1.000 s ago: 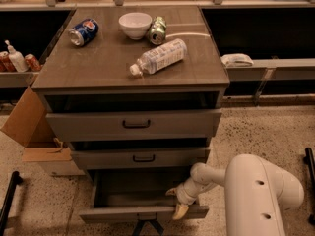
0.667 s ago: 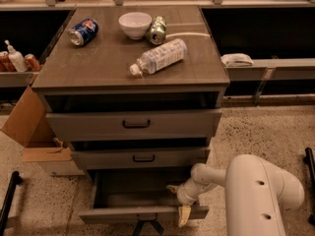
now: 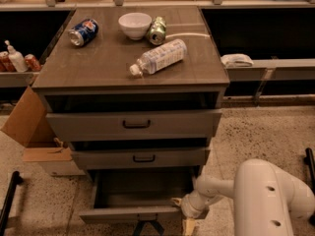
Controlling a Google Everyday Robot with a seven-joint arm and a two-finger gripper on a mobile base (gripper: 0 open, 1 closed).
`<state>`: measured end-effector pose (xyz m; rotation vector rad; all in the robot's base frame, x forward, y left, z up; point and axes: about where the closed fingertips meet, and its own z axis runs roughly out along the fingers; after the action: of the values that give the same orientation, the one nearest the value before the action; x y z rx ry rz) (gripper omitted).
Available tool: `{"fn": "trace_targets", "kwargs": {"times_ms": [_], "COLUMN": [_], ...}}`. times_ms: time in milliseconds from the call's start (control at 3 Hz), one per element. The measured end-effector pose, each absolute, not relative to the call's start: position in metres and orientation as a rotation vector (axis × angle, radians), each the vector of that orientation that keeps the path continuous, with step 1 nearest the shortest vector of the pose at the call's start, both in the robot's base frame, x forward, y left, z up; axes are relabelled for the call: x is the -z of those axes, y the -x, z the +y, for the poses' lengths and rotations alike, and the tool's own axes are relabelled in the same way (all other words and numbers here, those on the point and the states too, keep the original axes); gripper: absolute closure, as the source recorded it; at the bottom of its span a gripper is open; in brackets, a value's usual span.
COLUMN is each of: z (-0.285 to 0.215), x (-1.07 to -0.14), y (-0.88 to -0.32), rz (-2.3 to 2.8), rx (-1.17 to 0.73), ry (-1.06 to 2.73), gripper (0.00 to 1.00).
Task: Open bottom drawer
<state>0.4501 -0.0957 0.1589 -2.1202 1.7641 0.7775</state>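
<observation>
**A:** What are you seeing, biggest thing first?

**B:** You are looking down on a wood-grain bench [image 3: 98,70] that is carrying three drawers, with the lower fronts sitting closer to you. Your white arm [image 3: 268,200] is reaching in from the lower right of the frame.

**A:** And where is the bottom drawer sitting?

**B:** The bottom drawer [image 3: 128,214] is standing pulled out at floor level beneath the other two, with its dark inside showing. A cardboard box [image 3: 27,124] is leaning by the bench on the left of the frame.

**A:** What is your hand doing?

**B:** Your hand [image 3: 184,214] is hanging at the drawer's front right corner, just beside the front panel. It is open, and it is not gripping anything.

**A:** And what is on top?

**B:** A clear bottle [image 3: 157,57] is lying on its side near the middle. A white bowl [image 3: 135,24] is sitting upright at the back. A green can [image 3: 157,30] is lying just beside it, and a blue can [image 3: 82,32] is lying further left.
</observation>
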Motion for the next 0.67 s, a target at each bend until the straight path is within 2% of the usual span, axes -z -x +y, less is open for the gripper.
{"fn": "trace_targets", "kwargs": {"times_ms": [333, 667], "z": [-0.103, -0.109], "x": [-0.155, -0.162], "y": [-0.428, -0.413], "rz": [1.793, 1.796], "rx": [-0.792, -0.770], "ry": [2.098, 2.086], "gripper": [0.22, 0.51]}}
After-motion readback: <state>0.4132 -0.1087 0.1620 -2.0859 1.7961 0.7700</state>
